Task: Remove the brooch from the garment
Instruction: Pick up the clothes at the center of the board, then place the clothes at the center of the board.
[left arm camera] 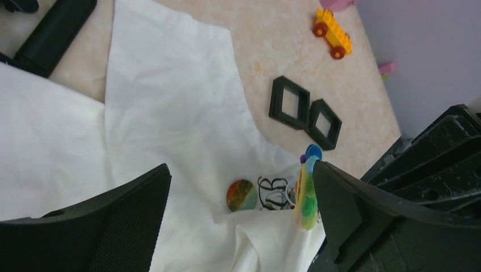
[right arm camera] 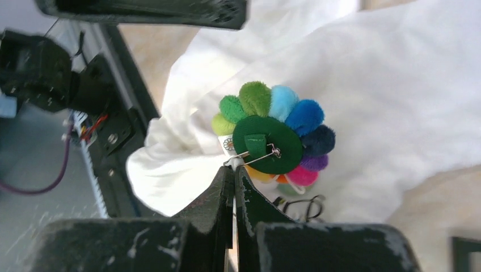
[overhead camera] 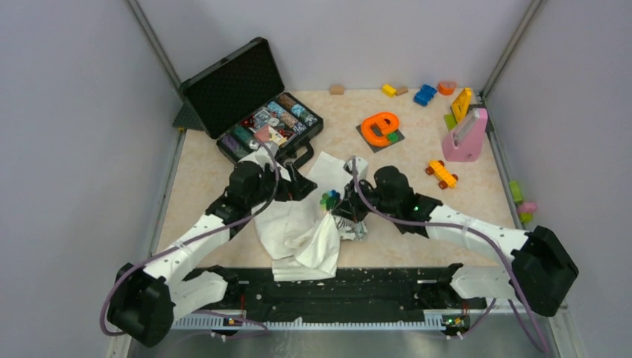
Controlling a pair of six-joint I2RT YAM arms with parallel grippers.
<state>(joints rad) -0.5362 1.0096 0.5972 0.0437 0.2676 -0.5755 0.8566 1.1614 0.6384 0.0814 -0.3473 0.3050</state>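
The white garment (overhead camera: 298, 227) lies crumpled between my arms at the table's middle front. The brooch (overhead camera: 329, 199), a small flower of coloured petals, sits on a raised fold of it. In the right wrist view the brooch (right arm camera: 266, 141) shows its green felt back and its metal pin. My right gripper (right arm camera: 233, 169) is shut on a pinch of white cloth at the pin's end. My left gripper (left arm camera: 241, 170) is open over the garment (left arm camera: 170, 113). The brooch (left arm camera: 307, 195), seen edge-on, is at the tips of my right gripper. Dark lettering (left arm camera: 273, 192) shows beside it.
An open black case (overhead camera: 253, 112) of chips stands at the back left. An orange letter piece (overhead camera: 380, 128), an orange toy car (overhead camera: 442, 174), a pink block (overhead camera: 466, 138) and small bricks lie at the back right. Two black square frames (left arm camera: 306, 113) lie beyond the cloth.
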